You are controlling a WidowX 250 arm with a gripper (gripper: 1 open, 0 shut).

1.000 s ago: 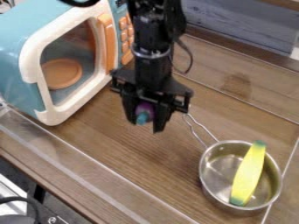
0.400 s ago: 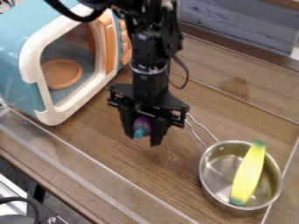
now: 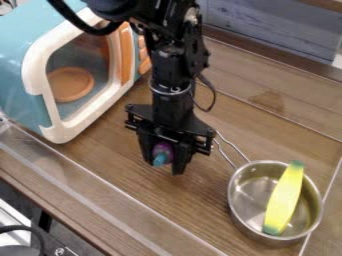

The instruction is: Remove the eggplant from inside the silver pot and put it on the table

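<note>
The purple eggplant (image 3: 162, 155), its teal cap at the lower end, hangs upright between the black fingers of my gripper (image 3: 164, 158), which is shut on it just above the brown table (image 3: 94, 170). The gripper points straight down, left of the silver pot (image 3: 271, 198). That pot sits at the lower right with its wire handle (image 3: 227, 150) reaching toward the gripper. Inside it lies a yellow corn-like toy (image 3: 282, 195) with a green tip.
A teal and white toy microwave (image 3: 60, 70) with an orange door panel stands at the back left, close behind the arm. The table's front edge runs along the lower left. A grey wall rises behind the table.
The gripper has sunk toward the tabletop with the eggplant still in it, shifting slightly toward the front. The pot and the corn toy have stayed put.
</note>
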